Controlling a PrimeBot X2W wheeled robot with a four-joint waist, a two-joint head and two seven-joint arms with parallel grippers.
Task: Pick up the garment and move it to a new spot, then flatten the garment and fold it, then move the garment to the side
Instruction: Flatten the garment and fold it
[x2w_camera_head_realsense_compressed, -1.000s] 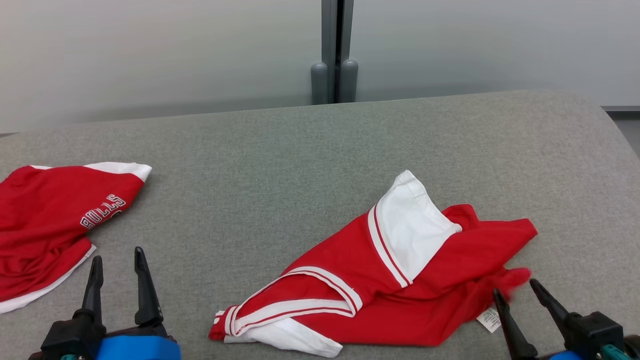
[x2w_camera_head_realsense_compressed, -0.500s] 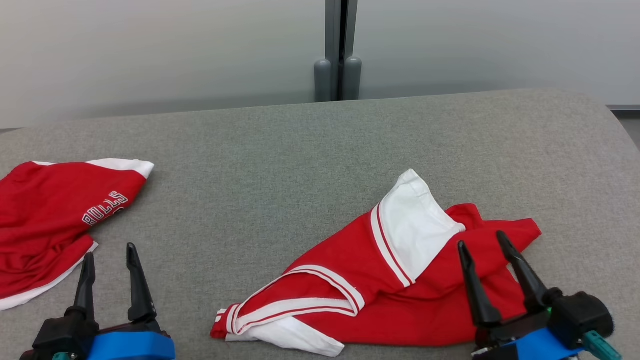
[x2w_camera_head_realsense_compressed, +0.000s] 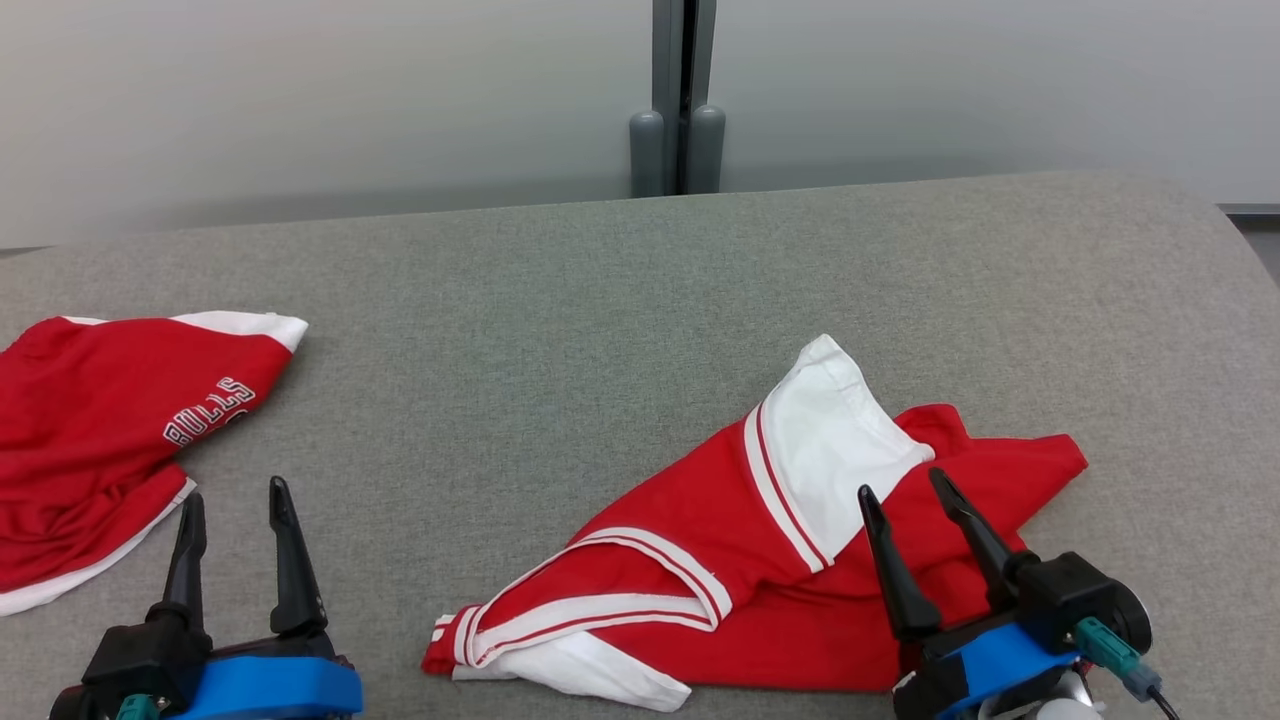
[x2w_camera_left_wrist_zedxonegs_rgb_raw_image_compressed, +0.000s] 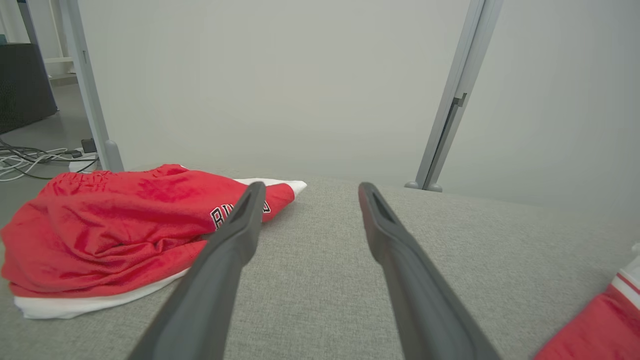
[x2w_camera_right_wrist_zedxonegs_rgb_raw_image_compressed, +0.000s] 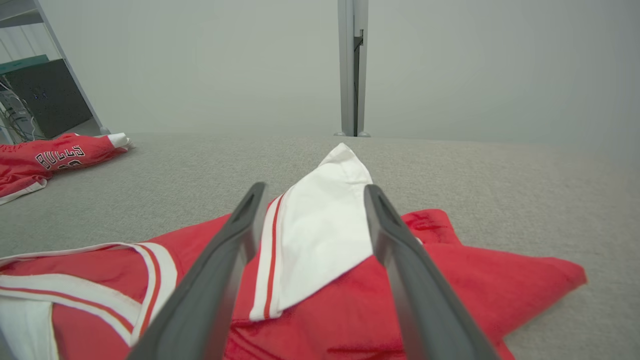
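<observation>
Evidently nothing is finished yet: the red-and-white garment (x2w_camera_head_realsense_compressed: 780, 560) lies crumpled on the table (x2w_camera_head_realsense_compressed: 550, 330), with the right pincer (x2w_camera_head_realsense_compressed: 902, 482) over it and the left pincer (x2w_camera_head_realsense_compressed: 236, 490) both apart, empty.

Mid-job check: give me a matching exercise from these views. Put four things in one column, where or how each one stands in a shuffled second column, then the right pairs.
Things
1. left gripper
2. right gripper
3. Bulls garment
4. striped garment

Places and states
a. crumpled right of centre, white panel on top
b. open, fingers over the striped garment
c. at the left edge of the grey surface, lettering showing
d. open, over bare grey surface

Pairs: 1-d, 2-b, 3-c, 4-a
</observation>
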